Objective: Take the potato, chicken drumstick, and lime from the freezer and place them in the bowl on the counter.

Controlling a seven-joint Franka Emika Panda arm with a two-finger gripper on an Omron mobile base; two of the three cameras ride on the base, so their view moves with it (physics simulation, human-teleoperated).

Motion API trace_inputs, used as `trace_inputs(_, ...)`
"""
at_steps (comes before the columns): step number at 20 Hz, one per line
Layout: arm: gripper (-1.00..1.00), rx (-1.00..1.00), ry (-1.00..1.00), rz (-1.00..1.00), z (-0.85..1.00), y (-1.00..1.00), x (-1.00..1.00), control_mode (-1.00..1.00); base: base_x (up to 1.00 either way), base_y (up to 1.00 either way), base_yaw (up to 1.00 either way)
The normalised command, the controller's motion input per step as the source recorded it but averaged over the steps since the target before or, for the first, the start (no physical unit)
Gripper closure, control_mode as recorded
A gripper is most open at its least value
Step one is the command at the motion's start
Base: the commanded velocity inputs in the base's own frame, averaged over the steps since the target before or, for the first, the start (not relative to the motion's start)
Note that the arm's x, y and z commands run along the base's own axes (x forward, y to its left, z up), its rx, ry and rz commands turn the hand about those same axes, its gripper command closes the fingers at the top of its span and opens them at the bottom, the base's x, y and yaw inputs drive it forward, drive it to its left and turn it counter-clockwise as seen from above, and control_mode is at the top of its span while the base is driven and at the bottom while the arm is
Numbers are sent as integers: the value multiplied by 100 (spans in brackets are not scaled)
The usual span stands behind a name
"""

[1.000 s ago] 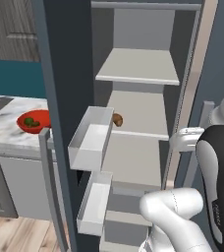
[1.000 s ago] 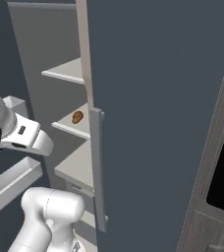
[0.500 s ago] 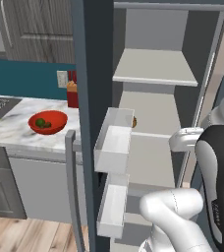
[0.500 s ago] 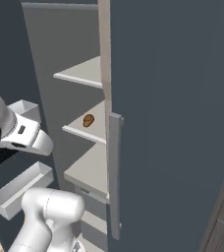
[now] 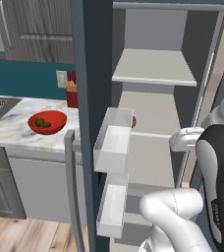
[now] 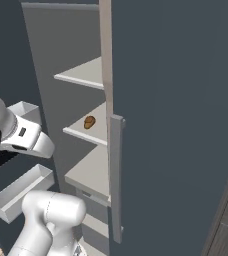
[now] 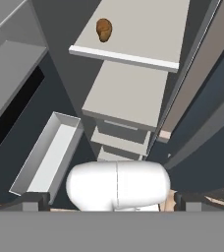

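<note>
Chicken drumstick, as I judge it from the brown colour and the lumpy, narrowing shape, lies alone on a pale shelf point(image 7: 143, 39) in the open freezer point(image 6: 46, 55), near the shelf's front edge and toward its left side in the hand view. It is thicker at the far end and a little narrower at the near one, which fits the drumstick; the pictures are too coarse to be sure

The gripper point(image 7: 109, 201) is well apart from it, with its two tips spread wide and nothing between them. In the hand view the drumstick sits far up and slightly left of the line between the tips, one shelf level higher than the bare shelf straight ahead. Its long axis runs up and down that view, so the spread of the tips already crosses its narrow width. The reach calls for a move forward and up, with a small shift left

The bowl point(image 5: 60, 116) stands on the counter point(image 5: 11, 133) left of the door, with the lime point(image 5: 39, 122) in it
</note>
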Motion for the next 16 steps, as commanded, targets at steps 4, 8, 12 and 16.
trace_inputs(4,-100,0,0,0,0,0,0,100,1,0,0)
trace_inputs(8,-100,0,0,0,0,0,0,100,0,0,0)
trace_inputs(12,-100,0,0,0,0,0,0,-100,0,0,0)
trace_inputs(16,-100,0,-2,2,-16,0,14,-100,0,0,0)
